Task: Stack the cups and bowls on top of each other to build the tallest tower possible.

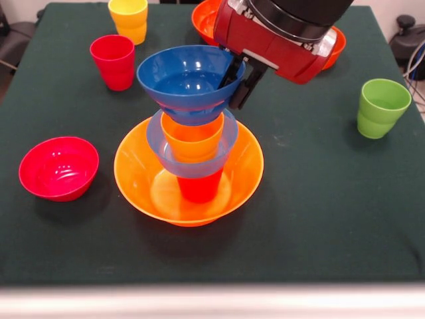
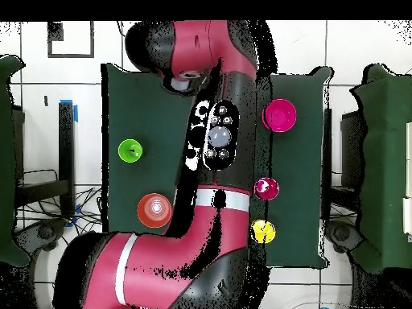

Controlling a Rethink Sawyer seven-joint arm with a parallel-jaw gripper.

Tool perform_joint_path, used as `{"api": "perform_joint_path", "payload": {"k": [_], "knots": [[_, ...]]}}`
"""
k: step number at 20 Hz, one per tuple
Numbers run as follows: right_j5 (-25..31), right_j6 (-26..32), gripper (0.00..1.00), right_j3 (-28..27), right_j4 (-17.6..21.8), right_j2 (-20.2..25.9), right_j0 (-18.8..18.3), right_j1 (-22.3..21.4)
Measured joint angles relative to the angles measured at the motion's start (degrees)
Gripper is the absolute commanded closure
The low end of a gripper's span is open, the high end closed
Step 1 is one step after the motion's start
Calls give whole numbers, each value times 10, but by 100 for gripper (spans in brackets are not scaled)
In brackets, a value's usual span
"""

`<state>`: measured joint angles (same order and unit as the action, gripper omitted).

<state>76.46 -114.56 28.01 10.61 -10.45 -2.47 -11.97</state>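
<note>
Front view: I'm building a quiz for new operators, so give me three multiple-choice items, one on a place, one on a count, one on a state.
1. Seen from the front, where is the magenta bowl relative to the tower?
A. on top of it
B. on the table to its left
C. inside its base bowl

2. How many cups stand apart from the tower?
A. one
B. two
C. three

3. The green cup is
A. upright, mouth up
B. on its side
C. upside down

Answers: 1 B, it sits alone at the picture's left. 2 C, the crimson cup, the yellow cup and the green cup. 3 A, its open mouth faces up.
</note>
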Motion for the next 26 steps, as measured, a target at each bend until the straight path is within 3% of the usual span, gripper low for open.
{"api": "perform_joint_path", "payload": {"k": [26], "knots": [[0,0,100,-12,-2,0,-4,8]]}}
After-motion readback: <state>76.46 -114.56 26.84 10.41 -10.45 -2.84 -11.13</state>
